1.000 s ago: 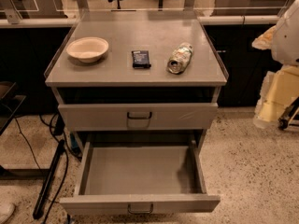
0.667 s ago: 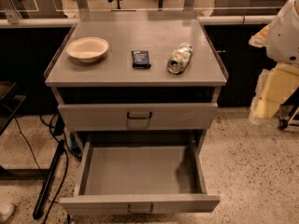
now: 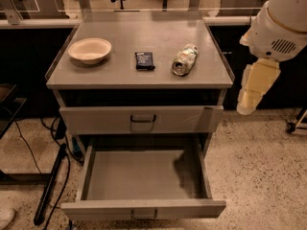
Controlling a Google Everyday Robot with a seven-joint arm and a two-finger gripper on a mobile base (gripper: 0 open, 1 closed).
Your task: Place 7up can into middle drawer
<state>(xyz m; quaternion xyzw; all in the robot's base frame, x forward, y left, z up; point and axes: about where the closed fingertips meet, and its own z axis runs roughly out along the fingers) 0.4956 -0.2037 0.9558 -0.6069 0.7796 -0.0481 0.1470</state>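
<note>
The can (image 3: 184, 60) lies on its side on the cabinet top (image 3: 139, 35), right of centre, with its silver end turned toward the near edge. Just left of it, apart from it, lies a flat black packet (image 3: 144, 60), and farther left sits a pale bowl (image 3: 89, 50), upright. Below the top, the upper drawer (image 3: 105, 120) is closed, its small metal handle at the centre of the front. The middle drawer (image 3: 144, 208) beneath it is pulled out toward the near side, its grey floor bare and partly shaded at the right. The gripper (image 3: 254, 87) hangs to the right of the cabinet, off its right edge and apart from it, higher than the cabinet top, pointing down below the white arm (image 3: 280, 23). It is well apart from the can and has no hold of it; whether the claw is open or closed cannot be told from this angle. A speckled floor (image 3: 259, 176) lies around the cabinet, and a dark pole (image 3: 50, 186) leans at the lower left.
</note>
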